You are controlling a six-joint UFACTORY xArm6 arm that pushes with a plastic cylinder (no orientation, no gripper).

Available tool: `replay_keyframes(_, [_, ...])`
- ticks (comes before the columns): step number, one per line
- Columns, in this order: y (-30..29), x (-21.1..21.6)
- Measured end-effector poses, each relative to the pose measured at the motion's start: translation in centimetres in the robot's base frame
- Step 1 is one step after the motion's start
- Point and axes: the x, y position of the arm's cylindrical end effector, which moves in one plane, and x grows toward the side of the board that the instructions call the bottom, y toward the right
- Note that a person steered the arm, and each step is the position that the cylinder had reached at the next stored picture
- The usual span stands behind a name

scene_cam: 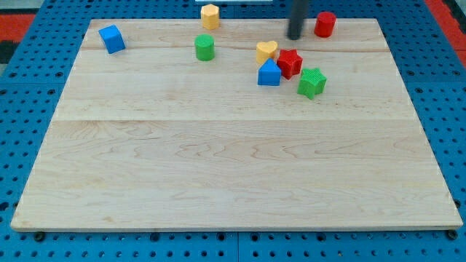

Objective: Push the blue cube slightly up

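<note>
The blue cube (pixel 112 38) sits near the board's top left corner. My tip (pixel 294 36) is far to its right, at the view's top, just left of a red cylinder (pixel 325 24) and above right of a yellow heart-shaped block (pixel 266 51). The rod comes down from the view's top edge. Nothing touches the blue cube.
A yellow block (pixel 210 15) sits at the top edge and a green cylinder (pixel 204 48) below it. A cluster lies right of centre top: a red block (pixel 290 63), a blue house-shaped block (pixel 269 73) and a green block (pixel 312 82). The wooden board (pixel 233 167) lies on a blue pegboard.
</note>
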Motion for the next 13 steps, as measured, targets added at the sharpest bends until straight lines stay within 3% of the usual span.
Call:
replay_keyframes(3, [-21.7,-0.5])
replay_keyframes(5, [-29.3,8.0])
replay_keyframes(6, [-32.2,8.0])
replay_keyframes(10, [-30.8,3.0])
replay_keyframes(13, [-31.5,1.9])
